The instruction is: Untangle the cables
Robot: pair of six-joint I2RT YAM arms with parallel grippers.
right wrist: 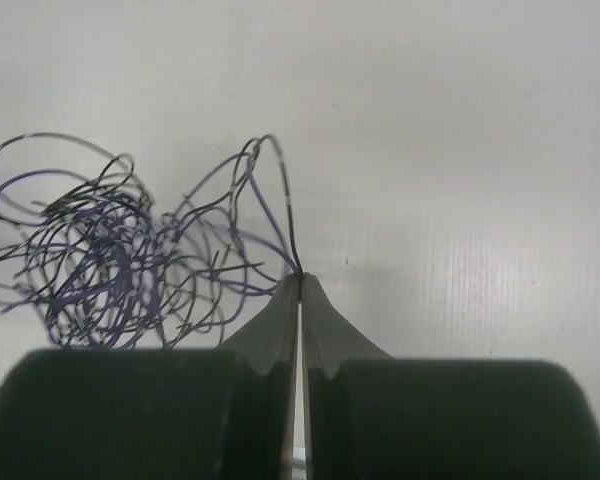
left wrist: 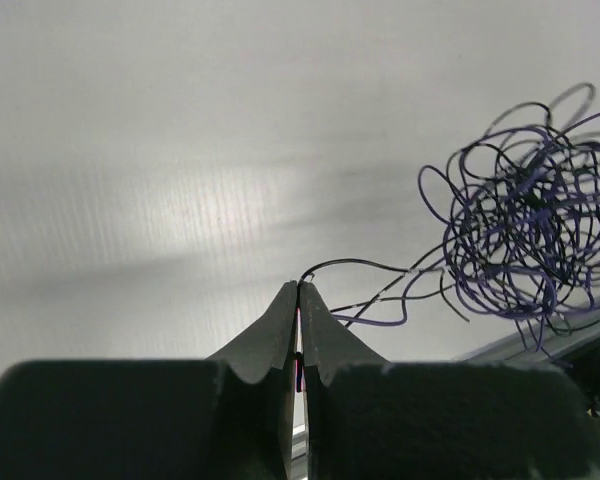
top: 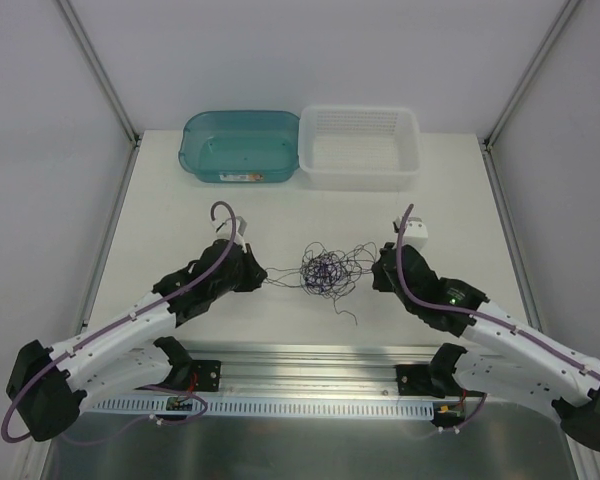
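The cables [top: 327, 270] hang as one tangled ball of thin black and purple wires above the middle of the table, between the two arms. My left gripper [top: 254, 273] sits just left of the ball and is shut on a cable end [left wrist: 325, 266] that leads right into the tangle [left wrist: 530, 230]. My right gripper [top: 377, 268] sits just right of the ball, and its tips [right wrist: 300, 280] are shut on a black strand that arches up and left into the tangle [right wrist: 100, 260].
A teal bin [top: 240, 146] and a white perforated basket [top: 359, 147] stand side by side at the back of the table. A loose curl of wire [top: 348, 316] trails toward the front edge, near the metal rail [top: 310, 378].
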